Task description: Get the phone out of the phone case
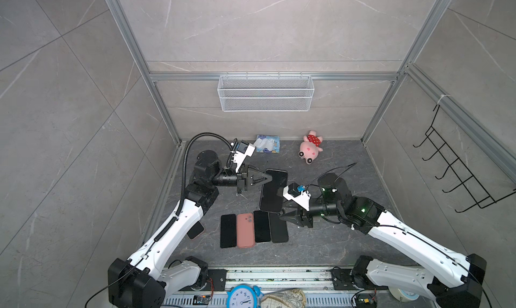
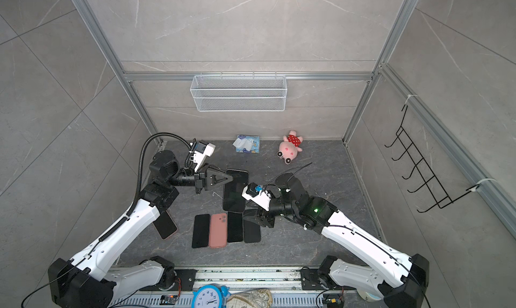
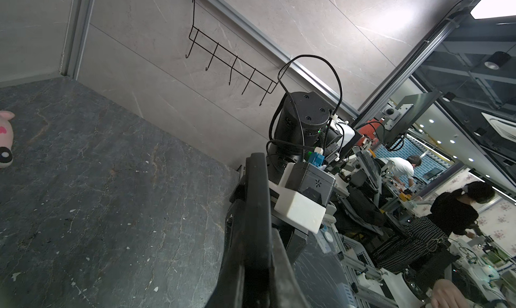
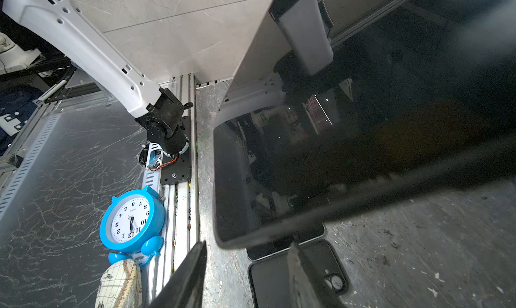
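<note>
A black phone (image 1: 273, 190) (image 2: 235, 190) hangs tilted above the table's middle, its screen (image 4: 363, 153) facing up. Its dark phone case shows as a thick rim (image 4: 220, 180) round the edge. My left gripper (image 1: 268, 178) (image 2: 230, 178) is shut on the far left edge of this phone. In the left wrist view the closed fingers (image 3: 255, 208) have the phone edge-on between them. My right gripper (image 1: 282, 215) (image 2: 245, 214) (image 4: 245, 253) sits at the phone's near end. Its jaws stand apart, with the phone's near corner just beyond the tips and nothing held.
On the table below lies a row: a black phone (image 1: 228, 231), a pink case (image 1: 245, 230), two more black ones (image 1: 262, 227) (image 1: 277, 228). An empty black case (image 4: 276, 281) shows under the right jaws. Plush toy (image 1: 310, 148), tissue pack (image 1: 267, 144) and blue clock (image 4: 132, 222) lie around.
</note>
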